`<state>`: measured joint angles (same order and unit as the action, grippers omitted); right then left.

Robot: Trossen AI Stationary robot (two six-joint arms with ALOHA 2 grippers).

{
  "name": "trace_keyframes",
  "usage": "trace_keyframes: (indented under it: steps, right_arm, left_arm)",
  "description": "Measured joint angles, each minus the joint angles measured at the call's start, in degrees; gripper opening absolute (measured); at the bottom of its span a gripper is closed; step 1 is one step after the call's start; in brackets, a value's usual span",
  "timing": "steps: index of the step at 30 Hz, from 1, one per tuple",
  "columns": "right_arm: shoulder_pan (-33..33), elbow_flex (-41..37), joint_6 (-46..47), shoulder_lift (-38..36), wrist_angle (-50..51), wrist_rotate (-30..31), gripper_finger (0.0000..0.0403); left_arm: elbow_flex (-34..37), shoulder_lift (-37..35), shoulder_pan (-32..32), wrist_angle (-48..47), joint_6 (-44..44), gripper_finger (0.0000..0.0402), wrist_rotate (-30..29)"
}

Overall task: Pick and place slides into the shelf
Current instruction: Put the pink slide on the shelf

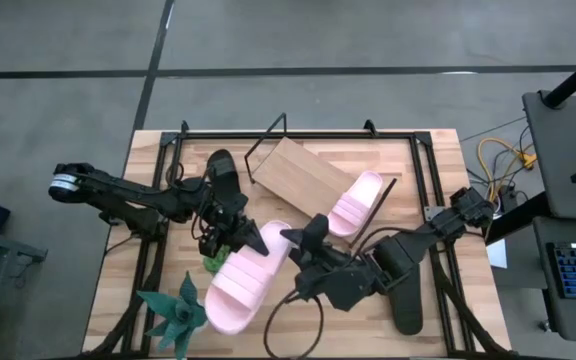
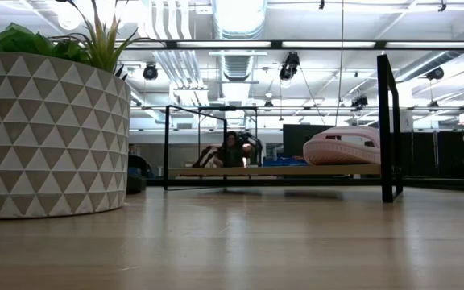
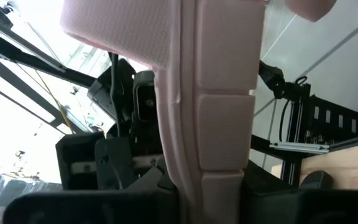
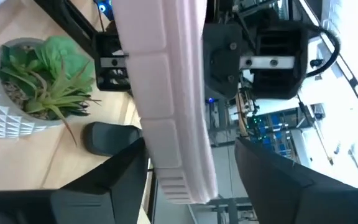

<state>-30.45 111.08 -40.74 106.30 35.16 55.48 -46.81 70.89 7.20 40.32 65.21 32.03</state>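
Handover step: left hand (image 1: pixel 236 240) pinches the pink slide (image 1: pixel 243 281), held above the tabletop (image 1: pixel 438 335) near the shelf (image 1: pixel 303 178). Right hand (image 1: pixel 303 268) is spread, fingers either side of the slide's edge, not gripping. One pink slide (image 1: pixel 356 203) already on the shelf. Next, probably: right hand closes, left lets go.

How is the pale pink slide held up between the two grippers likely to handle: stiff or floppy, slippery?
The pink slide probably stays fairly stiff: gripped by the left gripper, its sole runs straight in both wrist views. It looks like light foam, thick for its size. The textured sole face likely resists slipping, though the right gripper stands open around it.
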Motion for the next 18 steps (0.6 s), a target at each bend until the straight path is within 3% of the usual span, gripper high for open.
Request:
trace_keyframes:
  steps: [3, 6, 13, 18]
  right_arm:
    - [1.1, -0.2, 0.7, 0.0, 0.0, 0.0, 0.0229]
    - [1.5, -0.3, 1.5, 0.0, 0.0, 0.0, 0.0201]
    - [1.4, -0.6, 0.8, 0.0, 0.4, -0.7, 0.0068]
    - [1.4, -0.6, 0.9, 0.0, 0.6, -0.8, 0.0059]
  left_arm:
    - [0.1, 0.0, 0.0, 0.0, -0.1, 0.0042, -0.1]
    - [0.1, 0.0, -0.1, 0.2, -0.2, 0.0042, -0.1]
    - [0.1, -0.1, -0.1, 0.4, -0.4, 0.0042, -0.2]
    - [0.1, -0.1, -0.1, 0.2, -2.6, 0.0042, -0.2]
